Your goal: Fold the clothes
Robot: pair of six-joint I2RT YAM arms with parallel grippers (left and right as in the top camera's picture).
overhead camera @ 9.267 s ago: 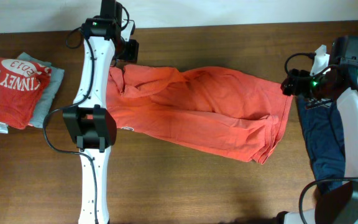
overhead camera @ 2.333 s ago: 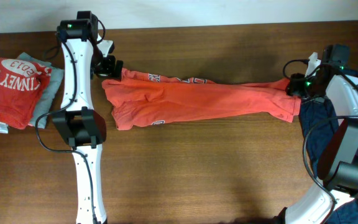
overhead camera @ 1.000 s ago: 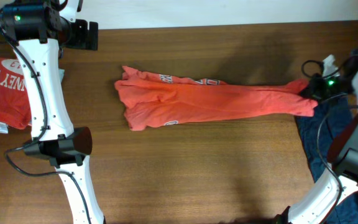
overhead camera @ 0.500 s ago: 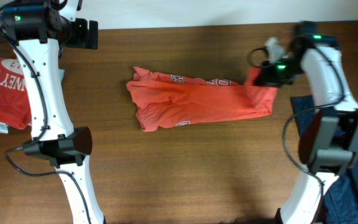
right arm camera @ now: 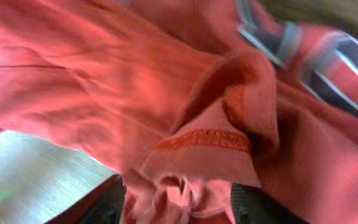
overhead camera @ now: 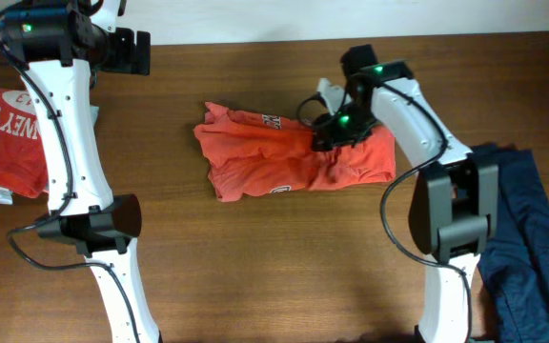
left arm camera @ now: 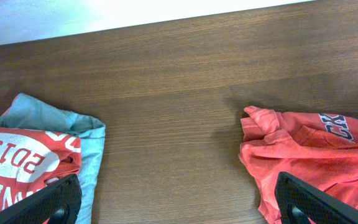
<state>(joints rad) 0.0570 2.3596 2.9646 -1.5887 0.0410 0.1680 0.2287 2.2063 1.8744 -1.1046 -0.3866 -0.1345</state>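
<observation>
An orange-red T-shirt (overhead camera: 284, 152) lies bunched lengthwise in the middle of the table, its right end doubled back toward the left. My right gripper (overhead camera: 330, 131) is over the shirt's middle, partly open and opening, and the cloth (right arm camera: 191, 155) fills the right wrist view between the fingers (right arm camera: 182, 202). My left gripper (overhead camera: 139, 52) is raised at the far left edge of the table, open and empty. The left wrist view shows its two fingers (left arm camera: 179, 205) wide apart above bare wood, with the shirt's left end (left arm camera: 303, 155) to the right.
A folded pile, a red printed shirt (overhead camera: 12, 133) on a light blue one (overhead camera: 74, 143), sits at the far left, also in the left wrist view (left arm camera: 23, 162). A dark blue garment (overhead camera: 527, 248) hangs at the table's right edge.
My right gripper has carried the shirt's right end leftward over the body, shortening it. The left arm has risen at the far left and opened.
</observation>
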